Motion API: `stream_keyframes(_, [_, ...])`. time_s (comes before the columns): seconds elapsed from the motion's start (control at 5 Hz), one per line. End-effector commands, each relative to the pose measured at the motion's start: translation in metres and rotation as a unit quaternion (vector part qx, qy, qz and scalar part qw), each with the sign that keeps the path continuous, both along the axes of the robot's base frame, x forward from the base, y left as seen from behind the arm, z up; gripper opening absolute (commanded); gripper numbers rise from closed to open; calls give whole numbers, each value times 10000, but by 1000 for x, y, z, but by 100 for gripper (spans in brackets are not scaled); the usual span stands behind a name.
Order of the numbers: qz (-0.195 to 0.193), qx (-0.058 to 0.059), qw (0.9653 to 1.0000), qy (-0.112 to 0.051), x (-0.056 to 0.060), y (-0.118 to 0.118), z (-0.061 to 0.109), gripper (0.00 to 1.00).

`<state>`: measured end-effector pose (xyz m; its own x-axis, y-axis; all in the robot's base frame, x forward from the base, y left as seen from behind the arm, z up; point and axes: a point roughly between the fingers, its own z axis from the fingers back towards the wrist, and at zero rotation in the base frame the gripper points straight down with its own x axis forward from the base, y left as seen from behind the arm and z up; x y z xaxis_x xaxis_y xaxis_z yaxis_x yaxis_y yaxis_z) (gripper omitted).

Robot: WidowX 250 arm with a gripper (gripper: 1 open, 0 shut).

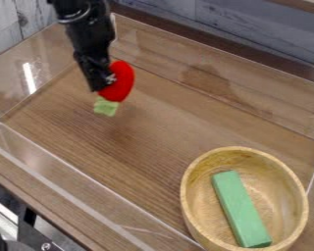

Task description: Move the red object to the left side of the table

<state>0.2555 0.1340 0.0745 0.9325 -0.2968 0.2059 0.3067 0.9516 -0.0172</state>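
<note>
One black robot gripper (102,78) is clamped on the small red strawberry-shaped toy (118,80), its green cap hanging downward, above the left part of the brown wood-grain table (146,147); a green rectangular block (238,208) lies in the round wooden bowl (194,192) at lower right

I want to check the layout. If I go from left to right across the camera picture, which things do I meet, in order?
Gripper holding the red object → wooden bowl → green block lying inside the bowl. The bowl is on the table.
</note>
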Motion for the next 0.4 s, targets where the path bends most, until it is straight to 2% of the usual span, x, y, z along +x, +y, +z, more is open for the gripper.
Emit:
stream_keyframes(0.0, [-30, 139, 9997, -179, 11, 34, 1, 0])
stream_keyframes(0.2, [386, 90, 9991, -133, 18, 52, 1, 0])
